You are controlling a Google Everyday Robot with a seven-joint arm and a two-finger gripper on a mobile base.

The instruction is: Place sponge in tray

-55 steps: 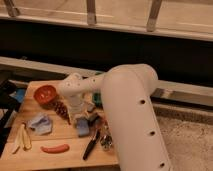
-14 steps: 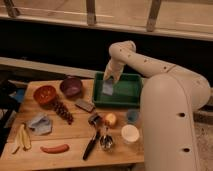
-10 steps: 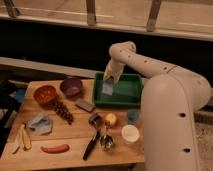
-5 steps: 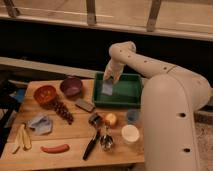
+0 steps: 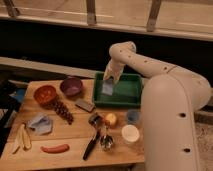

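We are hanging our claw [image 5: 111, 76] over the left end of the green tray [image 5: 131, 93], at the back of the wooden table [image 5: 75, 135], with the arm reaching in from the right and bending down toward it. The light-blue sponge [image 5: 107, 88] is sitting directly beneath the claw, inside the tray's walls near its left side. We are not able to tell whether the sponge is resting on the tray floor or hanging just above it, and we cannot tell whether the claw is pinching it or has let go; the two look to be touching or nearly so.

We are judging the task as close to finished: the carry looks done, since the sponge is over the tray and not out among the other things. What we are reckoning is left is a sure release, if that has not happened, and then lifting the claw clear without dragging the sponge back out.

The rest of the table is lying apart from this: the purple bowl [image 5: 71, 86] and red bowl [image 5: 45, 93] to the left of the tray, the blue-grey cloth [image 5: 41, 123] further forward on the left, and the white cup [image 5: 130, 134] near the front right
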